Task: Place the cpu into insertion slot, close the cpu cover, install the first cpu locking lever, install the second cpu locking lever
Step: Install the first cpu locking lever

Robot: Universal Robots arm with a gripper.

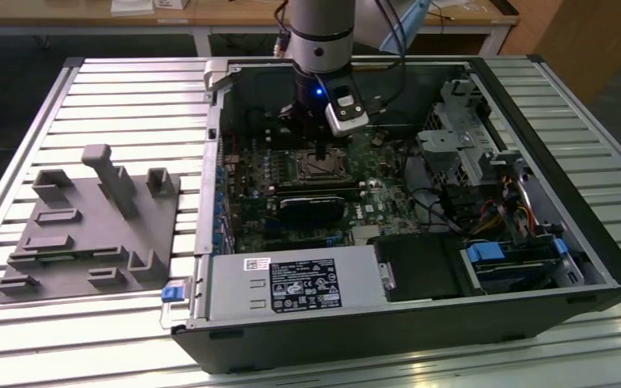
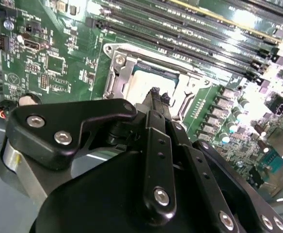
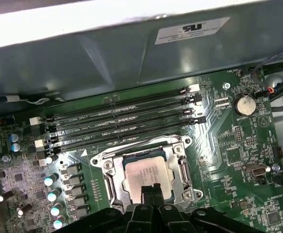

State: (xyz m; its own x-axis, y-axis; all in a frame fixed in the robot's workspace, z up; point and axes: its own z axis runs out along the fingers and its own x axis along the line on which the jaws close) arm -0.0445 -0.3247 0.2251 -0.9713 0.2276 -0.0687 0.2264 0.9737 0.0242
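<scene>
First wrist view shows us the cpu [image 3: 148, 175] seated in the insertion slot [image 3: 108, 178], the cpu cover [image 3: 180, 167] down around it. Our fingers [image 3: 150, 190] are pressed together, holding nothing, just over the chip (whether the levers are latched, we cannot tell).

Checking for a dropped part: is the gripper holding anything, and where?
Nothing held: the gripper has its fingertips together, empty, just above the cpu under the cpu cover.

Slatted metal table [image 1: 127, 105], open black computer case [image 1: 419, 323] lying on it, grey moulded fixture tray [image 1: 90, 234] beside the case toward the exterior view's left
</scene>
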